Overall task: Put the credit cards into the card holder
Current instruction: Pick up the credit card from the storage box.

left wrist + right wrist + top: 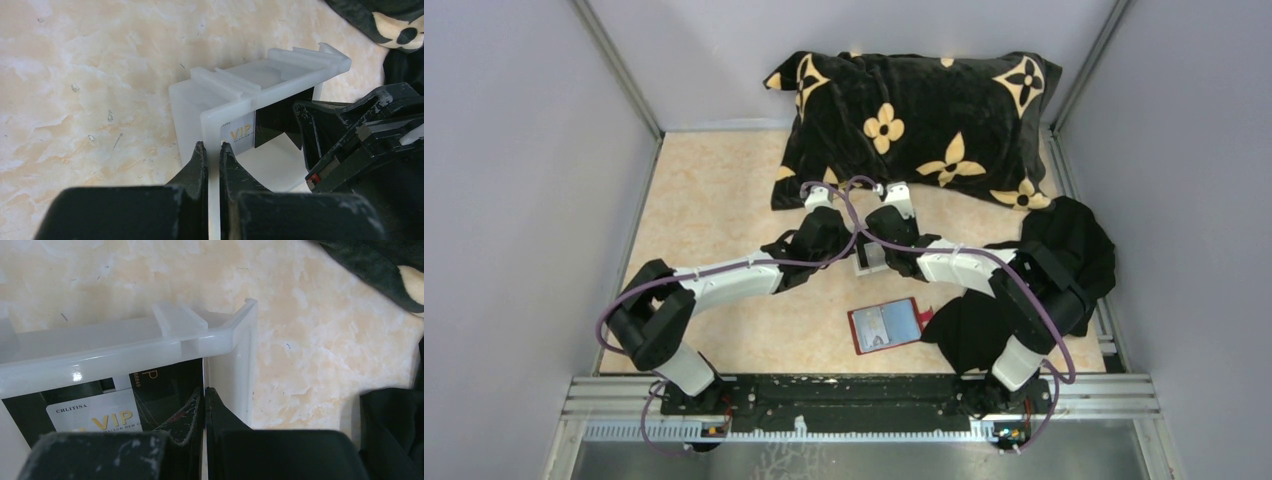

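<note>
The red card holder [884, 326] lies open on the table in front of both grippers, with the black cloth touching its right side. Behind it stands a small white tray [870, 264] where the two arms meet. In the tray [270, 75] lie a pale credit card marked VIP [239, 135] and a black credit card [275, 117]. My left gripper [212, 145] is shut on the tray's left wall. My right gripper [205, 390] is shut inside the tray [115, 345] at its right wall, with a thin pale card edge running between the fingers, beside the black card [165, 385] and the VIP card [95, 415].
A black pillow with yellow flowers [914, 130] lies across the back of the table. A black cloth [1069, 245] is heaped at the right, under the right arm. Grey walls close in both sides.
</note>
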You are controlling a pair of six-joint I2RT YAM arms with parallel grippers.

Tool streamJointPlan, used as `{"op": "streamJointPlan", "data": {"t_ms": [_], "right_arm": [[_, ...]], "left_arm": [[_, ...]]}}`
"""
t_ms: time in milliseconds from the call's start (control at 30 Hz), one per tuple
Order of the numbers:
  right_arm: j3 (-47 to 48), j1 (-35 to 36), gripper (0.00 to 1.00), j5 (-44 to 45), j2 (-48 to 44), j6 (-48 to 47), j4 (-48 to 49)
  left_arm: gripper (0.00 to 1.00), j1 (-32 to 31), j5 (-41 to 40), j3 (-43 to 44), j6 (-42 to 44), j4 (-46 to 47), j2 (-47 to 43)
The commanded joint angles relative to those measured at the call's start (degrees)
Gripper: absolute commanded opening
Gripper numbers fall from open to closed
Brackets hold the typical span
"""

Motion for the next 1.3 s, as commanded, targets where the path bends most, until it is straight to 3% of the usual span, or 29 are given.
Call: {"op": "streamJointPlan", "data": {"t_ms": [0,300,633,933,1100,1267], "right_arm": [[1.7,-0.5,0.00,-0.8,1.7,0.7,-2.2],[6.4,-0.5,0.00,-3.4,-1.6,-1.5,-2.9],[7.9,-0.4,0.00,-5.8,-4.4,-2.9,-1.2],[9.1,-0.3,0.00,-7.8,-8.9,-2.9,-1.7],[9.9,-0.3,0.00,-12.5,-14.7,0.8,-4.6],[9.6,-1.1,0.00,-19.5,-21.3,5.8,-8.4]], "left_arm": [[0.00,0.5,-0.5,0.0,2.2,-6.8,2.1],[0.02,7.0,2.9,6.0,2.7,-12.1,2.6],[0.41,9.1,5.0,9.8,4.2,-11.9,3.9],[0.53,9.1,3.8,13.6,7.2,-12.4,1.6],[0.59,9.4,5.3,9.2,8.5,-7.8,-5.0],[0.63,11.1,15.0,-1.9,7.8,5.7,-13.6]]}}
